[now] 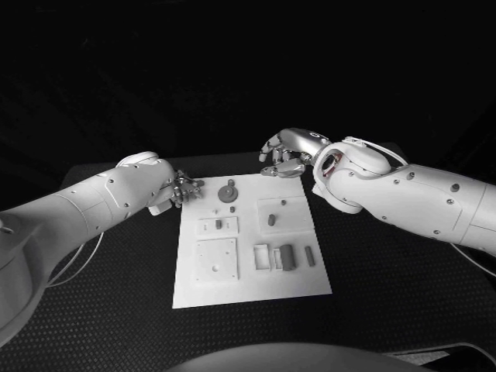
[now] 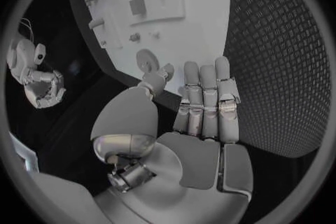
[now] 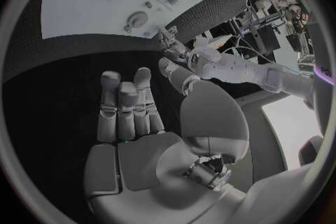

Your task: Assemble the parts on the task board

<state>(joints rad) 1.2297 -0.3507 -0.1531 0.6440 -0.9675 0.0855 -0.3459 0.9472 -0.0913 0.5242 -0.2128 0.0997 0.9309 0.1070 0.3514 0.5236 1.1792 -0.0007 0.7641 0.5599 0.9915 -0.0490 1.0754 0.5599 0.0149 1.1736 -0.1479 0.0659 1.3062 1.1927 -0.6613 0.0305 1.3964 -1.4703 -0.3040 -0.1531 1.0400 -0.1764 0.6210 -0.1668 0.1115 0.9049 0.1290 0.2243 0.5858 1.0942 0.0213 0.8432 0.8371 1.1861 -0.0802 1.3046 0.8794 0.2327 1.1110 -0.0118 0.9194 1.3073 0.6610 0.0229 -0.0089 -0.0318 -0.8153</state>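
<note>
The silver left hand [image 1: 182,188], fingers apart and holding nothing, sits just beside the round grey disc part [image 1: 227,191] on the white plate task board [image 1: 248,287]. The silver right hand [image 1: 290,153], likewise empty with its fingers loosely bent, hangs farther off, so the left is nearer.

Counted on the table [image 1: 404,310]: one board [image 1: 252,271], white. Counted on the board: one round disc part [image 1: 228,191] near the far edge; three small pegs [image 1: 273,220] on raised plates; three upright pieces [image 1: 284,256] grouped at the near right; three square raised plates [image 1: 217,258]. Counted over the table: two arms [image 1: 80,205], two hands [image 1: 284,153].
</note>
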